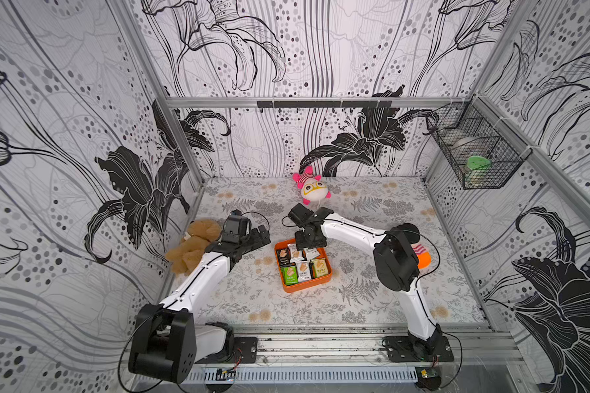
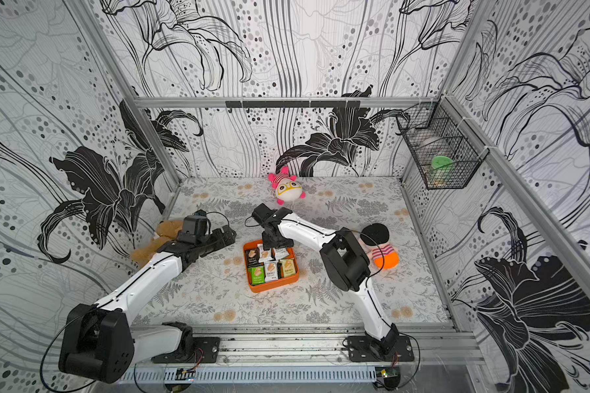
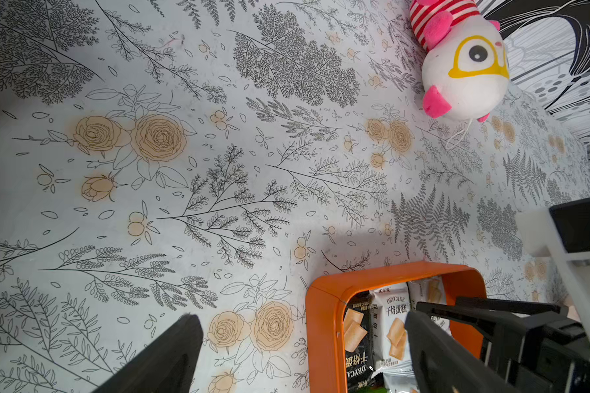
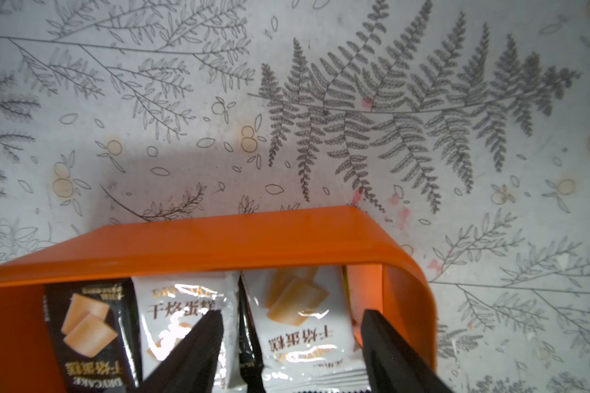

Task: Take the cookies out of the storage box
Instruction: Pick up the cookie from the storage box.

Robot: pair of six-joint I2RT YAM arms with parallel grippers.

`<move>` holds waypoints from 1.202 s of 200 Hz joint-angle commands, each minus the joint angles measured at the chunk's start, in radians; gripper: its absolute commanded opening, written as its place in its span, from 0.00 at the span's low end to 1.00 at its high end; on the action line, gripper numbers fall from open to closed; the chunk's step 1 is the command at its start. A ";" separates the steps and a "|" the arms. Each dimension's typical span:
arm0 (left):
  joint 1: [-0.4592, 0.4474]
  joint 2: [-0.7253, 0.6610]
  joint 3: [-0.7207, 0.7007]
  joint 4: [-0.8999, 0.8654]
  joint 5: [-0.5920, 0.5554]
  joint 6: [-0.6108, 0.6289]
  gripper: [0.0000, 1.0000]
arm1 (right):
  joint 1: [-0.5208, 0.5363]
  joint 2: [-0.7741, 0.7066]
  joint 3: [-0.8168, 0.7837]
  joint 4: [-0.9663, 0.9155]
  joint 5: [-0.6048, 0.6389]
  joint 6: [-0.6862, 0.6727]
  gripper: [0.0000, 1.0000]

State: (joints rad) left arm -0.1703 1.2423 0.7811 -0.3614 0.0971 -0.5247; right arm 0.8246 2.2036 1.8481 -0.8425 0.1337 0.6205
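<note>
Hanging over the far side of the storage box (image 1: 303,288), the right gripper (image 4: 292,316) points down with its jaws parted, one on each side of a white packet (image 4: 300,323) that lies in a far corner of the box. The gap looks a little wider than the packet, so the claw is open rather than clamped, and whether the tips touch the wrapper cannot be told. The box, a shallow orange tray, sits flat near the middle of the flowered table cover (image 1: 372,204), between the left arm (image 1: 198,282) and the right arm (image 1: 351,231). The cookies (image 1: 302,263) all lie inside it, packed side by side in two rows in a top view: a black packet (image 1: 282,256) and two white ones along the far wall, then a green packet (image 1: 289,275), a white one and a pale yellow packet (image 1: 321,267) along the near wall. The left gripper (image 1: 263,234) hovers just beside the box on its left, above the bare cover, with its jaws spread wide, empty. A brown plush toy (image 1: 193,246) lies behind the left arm by the wall, a pink and white plush toy (image 1: 312,189) sits near the back wall, and an orange plush toy (image 1: 423,258) is partly hidden behind the right arm. A black wire basket (image 1: 474,149) hangs on the right wall.
</note>
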 commanded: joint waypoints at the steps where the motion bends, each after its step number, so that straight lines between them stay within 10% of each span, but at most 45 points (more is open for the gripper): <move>1: 0.002 0.003 -0.005 -0.001 0.001 0.014 0.97 | 0.004 0.003 0.000 -0.029 0.032 -0.014 0.70; 240: 0.003 0.012 0.007 -0.013 0.010 0.014 0.97 | -0.009 -0.013 0.024 -0.020 -0.039 -0.031 0.42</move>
State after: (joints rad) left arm -0.1696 1.2427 0.7815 -0.3790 0.0971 -0.5220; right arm 0.8177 2.2448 1.8530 -0.8425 0.1314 0.5800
